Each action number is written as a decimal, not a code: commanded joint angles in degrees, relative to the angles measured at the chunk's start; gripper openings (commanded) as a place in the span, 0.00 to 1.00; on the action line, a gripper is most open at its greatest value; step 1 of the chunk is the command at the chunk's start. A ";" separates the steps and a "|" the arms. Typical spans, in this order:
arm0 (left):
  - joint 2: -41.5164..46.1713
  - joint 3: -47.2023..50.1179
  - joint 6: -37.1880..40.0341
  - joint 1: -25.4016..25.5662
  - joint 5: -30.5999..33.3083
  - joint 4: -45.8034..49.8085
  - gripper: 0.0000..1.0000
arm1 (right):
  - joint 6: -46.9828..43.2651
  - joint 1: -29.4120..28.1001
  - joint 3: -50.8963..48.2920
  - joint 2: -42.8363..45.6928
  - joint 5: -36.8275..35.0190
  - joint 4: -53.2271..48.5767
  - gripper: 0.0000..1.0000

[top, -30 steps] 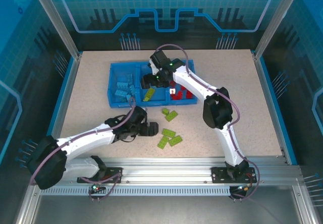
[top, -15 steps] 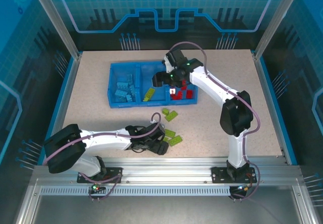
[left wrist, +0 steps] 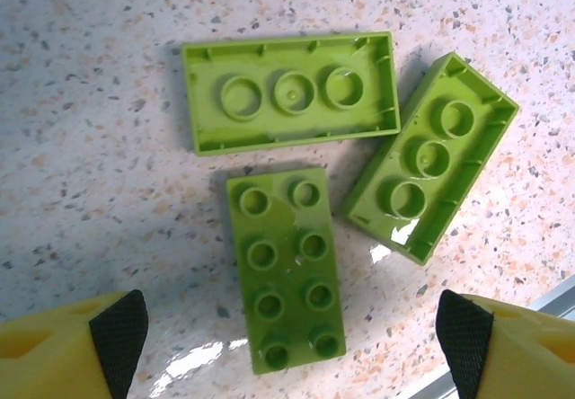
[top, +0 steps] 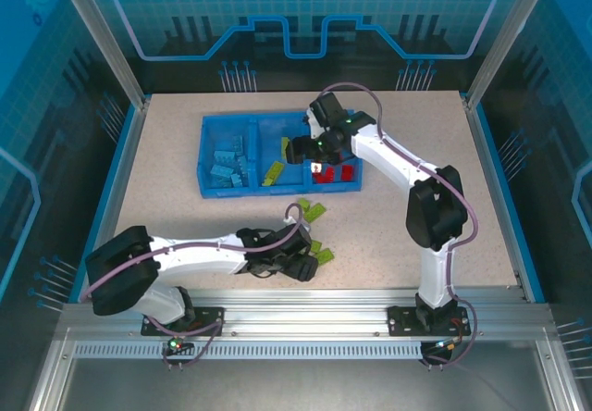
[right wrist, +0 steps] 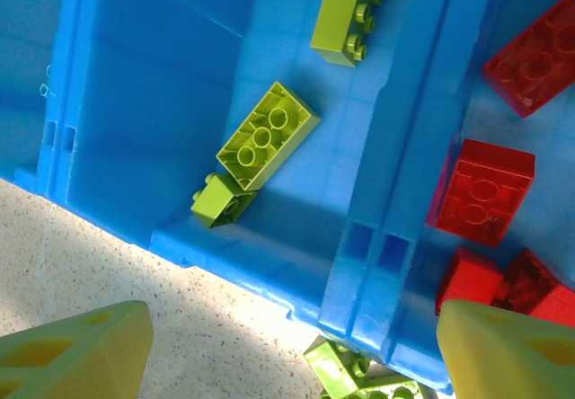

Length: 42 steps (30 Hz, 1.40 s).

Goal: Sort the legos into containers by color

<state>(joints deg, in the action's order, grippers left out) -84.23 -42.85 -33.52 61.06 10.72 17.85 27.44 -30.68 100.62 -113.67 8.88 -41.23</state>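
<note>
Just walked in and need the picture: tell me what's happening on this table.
Bricks are being sorted by color into a blue tray. The left pincer hovers open over three lime bricks on the table. The right pincer hangs open, empty, over the tray, which holds light-blue bricks, red bricks and more lime ones.

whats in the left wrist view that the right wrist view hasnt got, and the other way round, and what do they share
Left wrist: three lime green bricks lie close together on the table, two upside down and one studs up, in front of the open left gripper.
Right wrist: the blue tray holds lime bricks in one compartment and red bricks past the divider, below the open right gripper.
Both: speckled tabletop, loose lime pieces on it, and a gripper spread wide.
</note>
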 commanded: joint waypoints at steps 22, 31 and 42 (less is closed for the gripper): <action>-11.74 -6.46 -3.27 2.50 4.56 8.17 0.51 | 0.86 4.05 -5.98 6.25 0.43 2.29 0.85; -8.86 -4.41 -5.00 2.49 5.56 9.16 0.34 | 0.96 4.73 -6.74 6.95 0.47 2.56 0.84; 0.22 -6.63 -4.15 -1.05 13.63 18.79 0.33 | 0.13 4.84 -8.27 8.75 0.52 2.82 0.84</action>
<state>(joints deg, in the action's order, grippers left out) -87.57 -48.38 -38.50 61.80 20.45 31.94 27.64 -26.50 93.49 -107.66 9.06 -38.81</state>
